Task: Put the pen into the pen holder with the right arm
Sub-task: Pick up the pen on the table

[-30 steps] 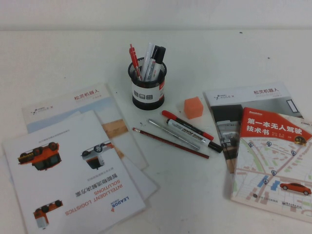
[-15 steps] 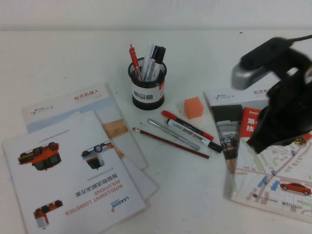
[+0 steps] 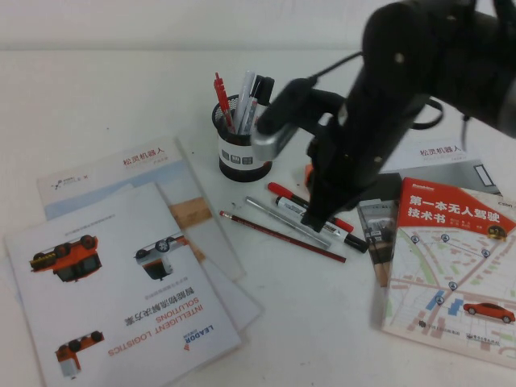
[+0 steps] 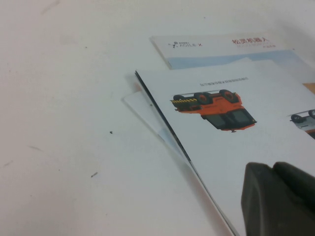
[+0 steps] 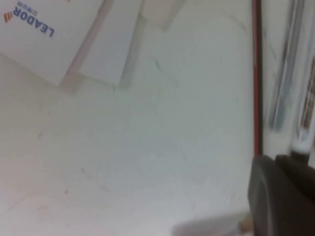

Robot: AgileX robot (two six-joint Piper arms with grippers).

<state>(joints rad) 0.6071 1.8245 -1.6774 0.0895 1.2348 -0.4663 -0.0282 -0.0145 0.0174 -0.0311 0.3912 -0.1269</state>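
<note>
1. Since half a second ago, the right arm (image 3: 403, 89) has swung from over the booklets at the right edge in toward the table's middle; the pen, holder and papers lie as before.
2. Pen (image 3: 274, 234): long, thin, dark red, pale tip at its left end. It lies flat on the white table (image 3: 105, 97), slanting down to the right, in front of the pen holder and apart from it. It also shows in the right wrist view (image 5: 256, 73) as a straight red line.
3. Pen holder (image 3: 242, 153): black mesh cup with a white label band, upright, already holding a red pen and several white and black markers.
4. Right gripper (image 3: 314, 222): hangs over the loose writing tools, well above the marker and silver pen, clenched with nothing between its fingers. Its dark fingertips fill the corner of the right wrist view (image 5: 283, 196).
5. Silver pen (image 3: 286, 222): lies just behind the dark-red pen, roughly parallel to it.
6. White marker (image 3: 343, 234) with a black cap: lies behind the silver pen, partly hidden by the arm.
7. Left gripper (image 4: 278, 199): hovers over the brochure showing an orange truck (image 4: 216, 105); it is clenched.
8. Brochures (image 3: 121, 266): stacked at the table's left.
9. Booklets (image 3: 451, 258): lie at the right, the upper one red-topped with a street map.
</note>
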